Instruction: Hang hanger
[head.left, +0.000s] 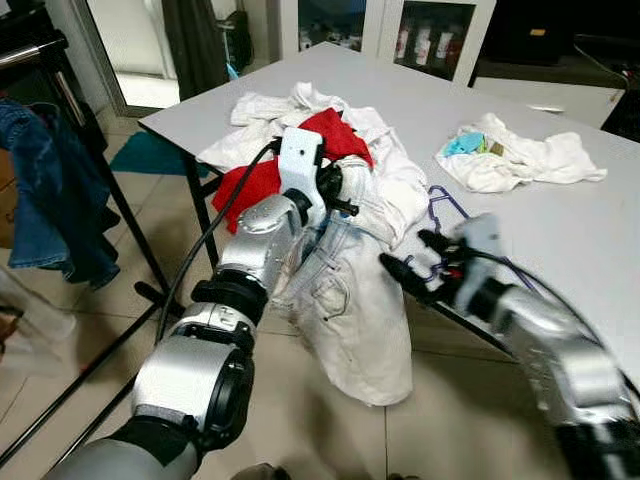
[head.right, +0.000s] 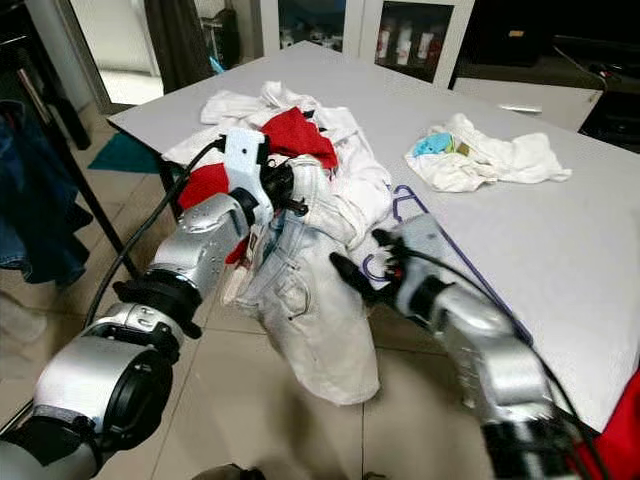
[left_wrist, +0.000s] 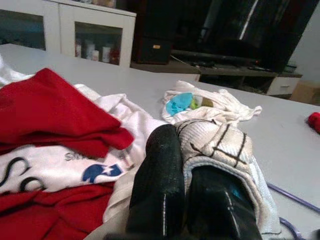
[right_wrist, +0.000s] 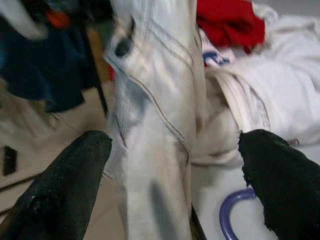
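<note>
The left gripper (head.left: 338, 196) is clenched on the waistband of a pair of pale, off-white denim shorts (head.left: 350, 320), its black fingers (left_wrist: 165, 190) pressed together around a fold of the cloth; it holds the garment up at the table edge so the legs drape toward the tiled floor (head.left: 300, 400), likely to keep the fabric clear of what lies beneath. The right gripper (head.left: 408, 257) is spread wide, one finger either side of the hanging denim in its wrist view, and grasps nothing; it seems poised just beside the shorts, aimed at them. That thin purple plastic hanger (head.left: 447, 205) lies flat on the grey table (head.left: 560, 240), beside the shorts, its hooked end (right_wrist: 235, 212) near the right fingers. Further back sits a heap of laundry: a bright red cloth (head.left: 335, 135) and white printed shirts (head.left: 265, 110), with a separate bundle of white cloth (head.left: 520, 160) well apart to the right. Dark blue jeans (head.left: 45, 190) hang on a black rack at far left, probably where the hanger is meant to go.
</note>
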